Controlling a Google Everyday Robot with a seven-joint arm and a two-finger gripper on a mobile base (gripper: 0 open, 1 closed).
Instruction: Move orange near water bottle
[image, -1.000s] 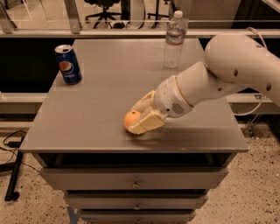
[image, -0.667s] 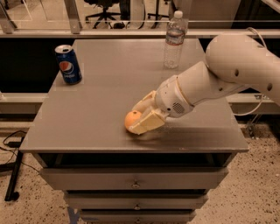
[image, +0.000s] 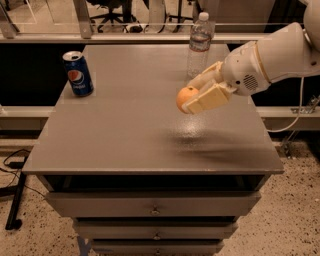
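The orange (image: 185, 96) is held between the cream fingers of my gripper (image: 196, 95), lifted above the grey table top (image: 125, 130), right of the middle. The gripper is shut on the orange, and the white arm reaches in from the right. The water bottle (image: 199, 43), clear with a white cap and a white-and-red label, stands upright at the table's back edge, just behind and slightly right of the orange. A gap remains between the orange and the bottle.
A blue Pepsi can (image: 78, 73) stands upright at the table's back left. The table is a cabinet with drawers (image: 155, 207) below. Office chairs and a glass partition stand behind. A cable hangs at the right.
The gripper has lifted the orange off the table and carried it up and toward the back right, closer to the water bottle. The can and bottle stayed put.
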